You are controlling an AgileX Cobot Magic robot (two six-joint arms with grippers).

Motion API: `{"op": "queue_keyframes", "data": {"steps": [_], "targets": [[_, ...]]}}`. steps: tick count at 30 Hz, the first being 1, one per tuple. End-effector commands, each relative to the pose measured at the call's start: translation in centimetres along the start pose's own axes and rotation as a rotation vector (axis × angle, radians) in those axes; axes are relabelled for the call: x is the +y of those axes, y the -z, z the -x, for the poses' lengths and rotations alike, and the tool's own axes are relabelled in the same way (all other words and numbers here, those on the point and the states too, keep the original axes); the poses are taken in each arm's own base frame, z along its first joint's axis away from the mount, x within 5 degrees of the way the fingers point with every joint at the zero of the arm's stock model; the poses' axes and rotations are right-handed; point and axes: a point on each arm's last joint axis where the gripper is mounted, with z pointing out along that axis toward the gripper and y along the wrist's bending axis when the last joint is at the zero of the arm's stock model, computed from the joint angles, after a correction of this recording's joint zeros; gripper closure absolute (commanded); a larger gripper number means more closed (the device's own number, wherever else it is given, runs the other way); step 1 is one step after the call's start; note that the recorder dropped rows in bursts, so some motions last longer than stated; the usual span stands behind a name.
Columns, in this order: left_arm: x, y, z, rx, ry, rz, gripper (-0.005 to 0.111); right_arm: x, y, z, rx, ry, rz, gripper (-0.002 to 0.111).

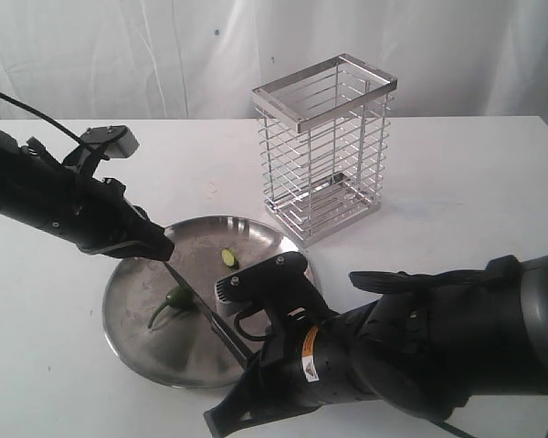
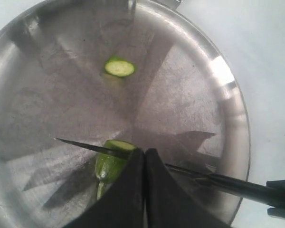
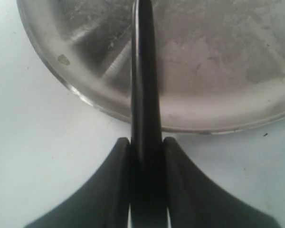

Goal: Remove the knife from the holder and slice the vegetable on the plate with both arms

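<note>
The steel plate [image 1: 128, 339] lies at the table's front left. On it rests the green chilli [image 1: 175, 297] with its stem, and a cut slice [image 1: 229, 258] lies apart toward the holder. My right gripper [image 3: 145, 142] is shut on the black knife [image 3: 143, 71] by its handle, outside the plate's rim [image 3: 204, 121]. The blade [image 2: 90, 147] lies across the chilli's cut end [image 2: 109, 164]. My left gripper [image 2: 144, 151] is shut with its fingers pressed together, tips well above the chilli and over the blade. The slice [image 2: 119, 67] lies farther across the plate [image 2: 228, 95].
The chrome wire holder [image 1: 324, 146] stands upright behind the plate, with nothing in it. The bulky right arm [image 1: 420, 347] with a yellow sticker fills the front right. The left arm [image 1: 55, 201] reaches in from the left edge. The table is white.
</note>
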Motion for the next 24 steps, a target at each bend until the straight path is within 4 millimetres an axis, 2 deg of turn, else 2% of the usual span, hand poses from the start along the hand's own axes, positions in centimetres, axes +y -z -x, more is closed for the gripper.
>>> {"op": "queue_keyframes", "data": {"steps": [1, 7, 9, 14, 15, 17, 22, 24], "targets": [[-1.2, -0.4, 0.2, -0.007, -0.056, -0.078, 0.107, 0.1, 0.1, -0.1, -0.004, 0.014, 0.004, 0.108], [-1.5, -2.0, 0.0, 0.009, -0.076, -0.044, 0.107, 0.1, 0.1, -0.3, 0.014, 0.014, -0.002, 0.108], [-0.8, -3.3, -0.6, 0.047, -0.052, -0.045, 0.107, 0.1, 0.1, -0.3, 0.014, 0.014, -0.002, 0.108], [1.8, -8.6, -3.2, 0.154, 0.003, 0.028, 0.107, 0.0, 0.1, -0.3, 0.024, 0.018, -0.006, 0.108], [2.0, -8.9, -3.4, 0.165, 0.009, 0.027, 0.107, 0.0, 0.1, -0.3, 0.024, 0.018, -0.006, 0.108], [1.5, -8.2, -3.0, 0.153, 0.001, 0.010, 0.107, 0.0, 0.1, -0.3, 0.019, 0.022, -0.005, 0.108], [-0.5, -4.2, -0.3, 0.019, -0.086, 0.036, 0.107, 0.0, 0.1, -0.3, 0.023, 0.027, -0.007, 0.108], [-1.5, -1.9, 0.8, -0.059, -0.126, 0.063, 0.107, 0.0, 0.1, -0.3, 0.023, 0.029, -0.007, 0.108]]}}
